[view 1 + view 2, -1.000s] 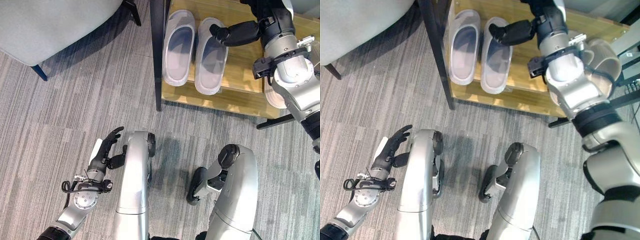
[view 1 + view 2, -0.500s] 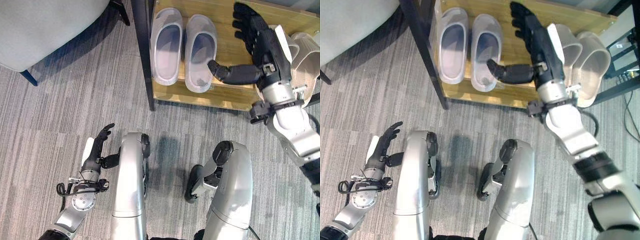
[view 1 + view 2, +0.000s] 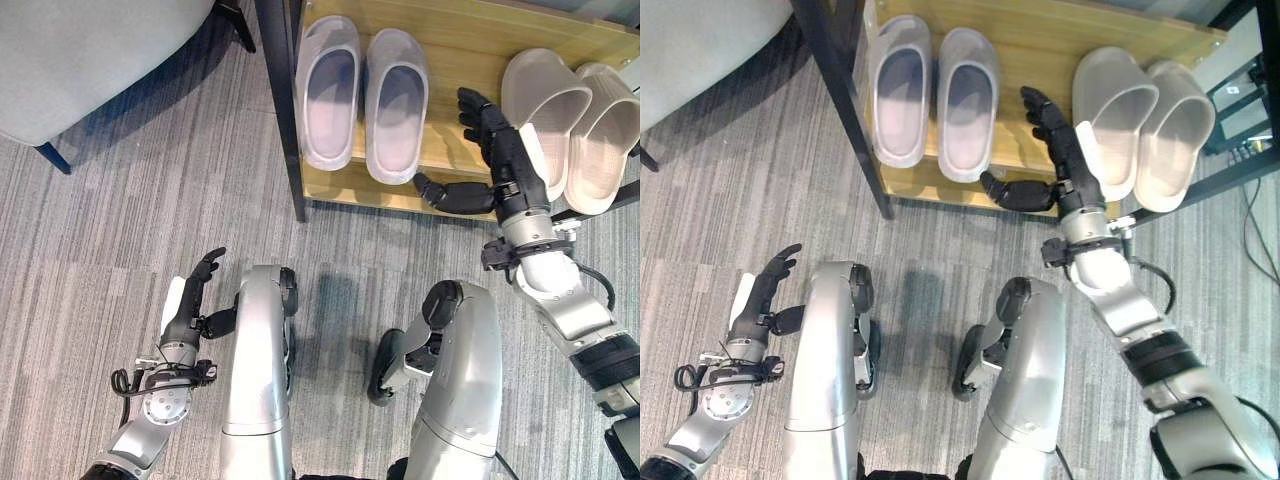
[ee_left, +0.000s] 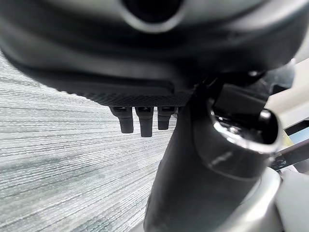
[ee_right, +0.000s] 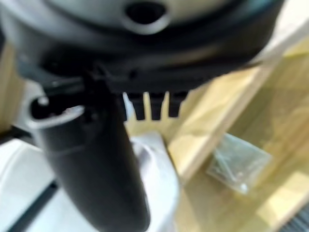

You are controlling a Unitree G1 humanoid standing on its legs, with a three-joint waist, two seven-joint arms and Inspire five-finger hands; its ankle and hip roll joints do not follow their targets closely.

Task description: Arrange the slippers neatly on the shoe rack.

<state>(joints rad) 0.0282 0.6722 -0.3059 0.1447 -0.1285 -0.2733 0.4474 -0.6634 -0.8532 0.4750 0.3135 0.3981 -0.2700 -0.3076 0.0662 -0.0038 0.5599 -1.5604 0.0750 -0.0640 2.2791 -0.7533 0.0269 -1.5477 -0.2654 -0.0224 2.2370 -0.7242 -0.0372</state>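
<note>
Two lilac slippers [image 3: 327, 88] [image 3: 395, 102] lie side by side at the left end of the wooden shoe rack [image 3: 452, 40]. A beige pair [image 3: 540, 102] [image 3: 607, 122] lies at the rack's right end. My right hand [image 3: 495, 150] hovers open over the rack's front edge between the two pairs, fingers straight, thumb [image 3: 448, 195] stretched toward the lilac pair, holding nothing. The right wrist view looks past the thumb [image 5: 96, 159] at a pale slipper [image 5: 157, 174] and the wood [image 5: 231, 96]. My left hand [image 3: 187, 305] hangs open low at the left above the carpet.
A black rack post [image 3: 281, 100] stands left of the lilac pair. A grey-blue armchair [image 3: 80, 50] fills the upper left corner. Grey striped carpet [image 3: 120, 220] lies in front of the rack. A small clear plastic bag [image 5: 236, 162] rests on the wood.
My right hand has drawn back from the lilac slipper toward the rack's front edge. The beige pair now shows fully. The camera has shifted a little.
</note>
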